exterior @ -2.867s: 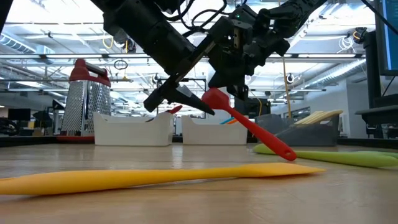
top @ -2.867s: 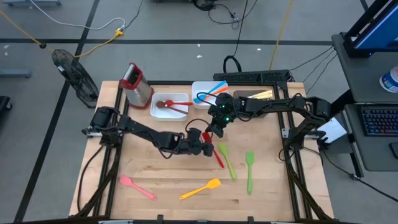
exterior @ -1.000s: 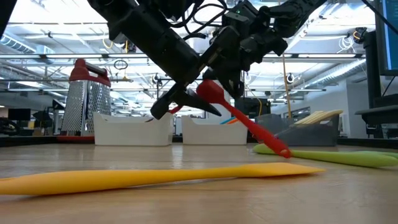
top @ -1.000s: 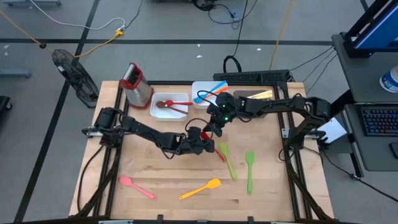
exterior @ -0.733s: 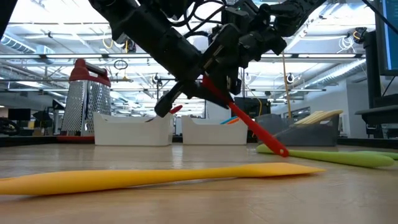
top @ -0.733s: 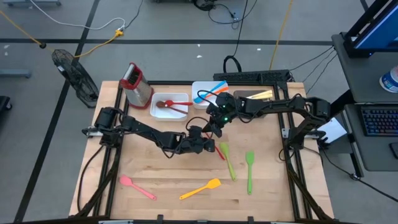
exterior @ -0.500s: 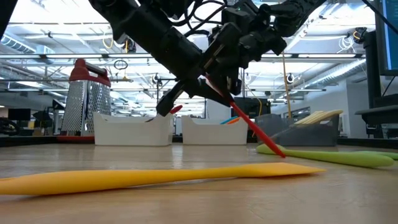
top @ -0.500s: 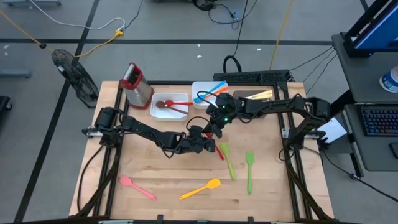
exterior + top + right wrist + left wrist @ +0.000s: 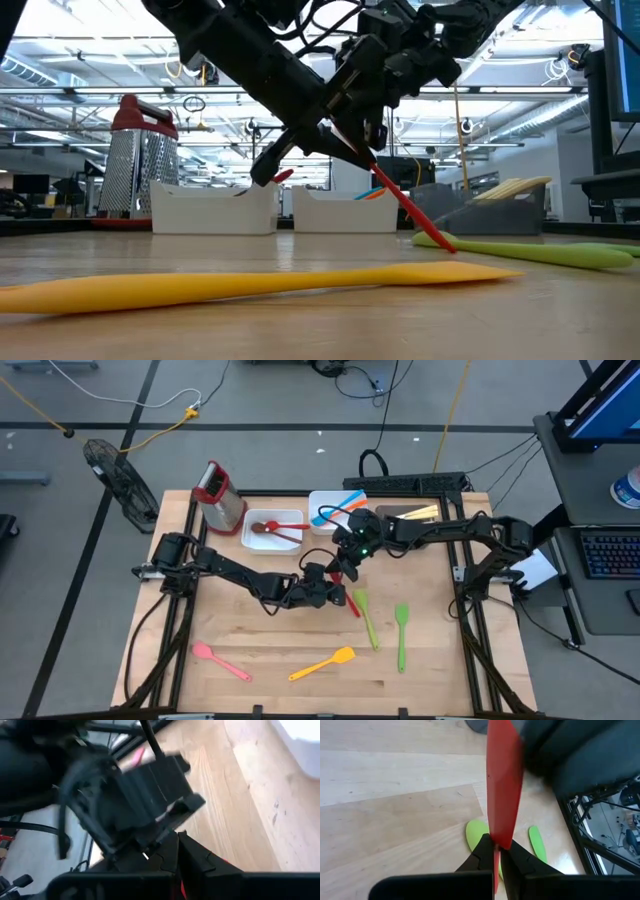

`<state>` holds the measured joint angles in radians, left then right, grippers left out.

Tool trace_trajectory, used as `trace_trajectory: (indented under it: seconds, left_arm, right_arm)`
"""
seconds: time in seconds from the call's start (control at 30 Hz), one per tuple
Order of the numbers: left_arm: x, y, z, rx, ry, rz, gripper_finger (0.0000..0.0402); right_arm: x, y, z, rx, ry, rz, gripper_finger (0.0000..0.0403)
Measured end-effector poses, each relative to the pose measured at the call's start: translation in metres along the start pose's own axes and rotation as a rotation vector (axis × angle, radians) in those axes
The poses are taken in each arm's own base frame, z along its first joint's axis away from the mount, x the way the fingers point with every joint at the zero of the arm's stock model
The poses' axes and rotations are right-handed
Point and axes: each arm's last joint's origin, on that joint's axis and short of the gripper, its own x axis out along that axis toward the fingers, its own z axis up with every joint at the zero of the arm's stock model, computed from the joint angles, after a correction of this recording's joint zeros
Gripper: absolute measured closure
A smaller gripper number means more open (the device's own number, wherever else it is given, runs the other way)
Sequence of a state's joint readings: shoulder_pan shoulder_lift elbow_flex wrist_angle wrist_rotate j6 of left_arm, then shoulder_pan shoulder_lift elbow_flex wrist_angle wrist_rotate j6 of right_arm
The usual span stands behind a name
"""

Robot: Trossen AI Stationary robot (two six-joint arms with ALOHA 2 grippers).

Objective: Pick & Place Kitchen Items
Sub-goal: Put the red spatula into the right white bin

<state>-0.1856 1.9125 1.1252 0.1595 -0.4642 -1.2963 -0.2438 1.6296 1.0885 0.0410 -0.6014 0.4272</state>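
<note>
Wooden tabletop [image 9: 250, 635] fills the middle of the high view, and near its centre both arms meet over one red spatula [image 9: 405, 212], which slants with its handle tip down beside a green spatula [image 9: 364, 618], apparently mid hand-over between the arms. The left gripper [image 9: 496, 851] is clamped shut on the spatula's handle, just below the flat red blade. The right gripper [image 9: 344, 563] looks closed on the same spatula just above.
</note>
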Motion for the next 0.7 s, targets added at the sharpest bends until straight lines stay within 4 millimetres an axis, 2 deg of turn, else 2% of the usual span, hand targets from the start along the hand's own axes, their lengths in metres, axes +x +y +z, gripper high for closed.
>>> trace_trajectory:
  seconds: [0.2,0.4,0.6,0.7]
  left_arm:
    - [-0.002,0.001,-0.005,-0.005,0.019,0.014,0.04]
    - [-0.005,0.0,-0.01,-0.004,0.033,0.015,0.0401]
    - [-0.014,-0.006,-0.005,-0.011,0.022,-0.002,0.0401]
    - [-0.025,-0.013,0.007,-0.001,-0.023,-0.009,0.0401]
  right_arm:
    - [-0.022,0.014,0.012,-0.049,-0.089,-0.005,0.0394]
    - [-0.057,0.034,0.023,-0.106,-0.189,0.011,0.036]
    - [-0.098,0.052,0.016,-0.217,-0.182,-0.066,0.034]
    - [-0.115,0.059,0.008,-0.245,-0.163,-0.162,0.034]
